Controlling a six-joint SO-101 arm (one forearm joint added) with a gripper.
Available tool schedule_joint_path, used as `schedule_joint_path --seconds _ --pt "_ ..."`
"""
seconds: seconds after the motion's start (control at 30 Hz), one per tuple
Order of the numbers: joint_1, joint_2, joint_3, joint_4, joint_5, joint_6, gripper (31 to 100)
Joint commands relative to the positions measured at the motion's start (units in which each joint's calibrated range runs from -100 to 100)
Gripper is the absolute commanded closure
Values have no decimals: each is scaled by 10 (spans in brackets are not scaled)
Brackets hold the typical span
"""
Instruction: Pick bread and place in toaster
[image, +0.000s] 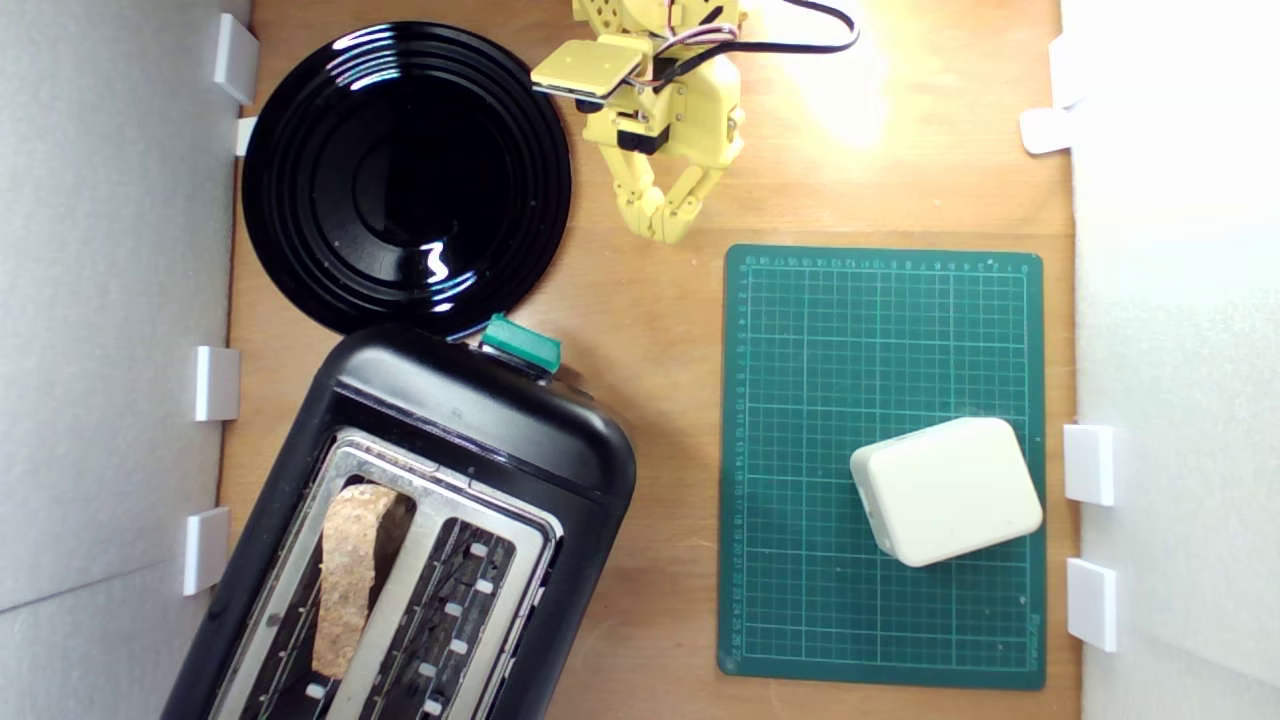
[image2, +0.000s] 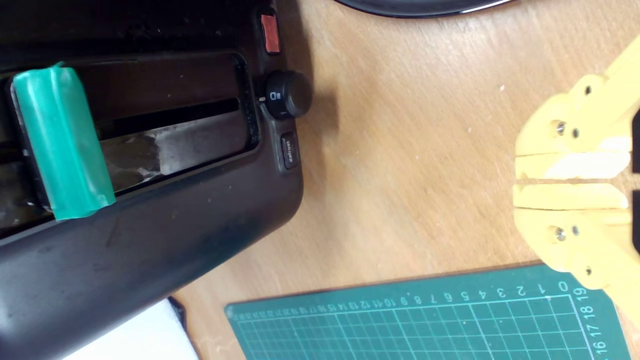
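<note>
The bread, a tan holey slice with a brown crust, stands in one slot of the black toaster, the slot nearer the exterior view's left. The toaster has a silver top and a teal lever knob. That knob and the toaster's end face also show in the wrist view. My yellow gripper hangs over bare wood at the back of the table, apart from the toaster and the bread. Its fingertips meet with nothing between them, and the wrist view shows the gripper closed too.
A round black plate lies behind the toaster. A green cutting mat covers the exterior view's right, with a white rounded box on it. White walls with clips border both sides. The mat's corner shows in the wrist view.
</note>
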Motion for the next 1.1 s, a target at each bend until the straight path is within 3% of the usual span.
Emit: schedule_joint_path --seconds 0.0,1.07 --pt "6 -3 4 1 1 3 993" --pt "-2 -1 3 -1 0 -15 994"
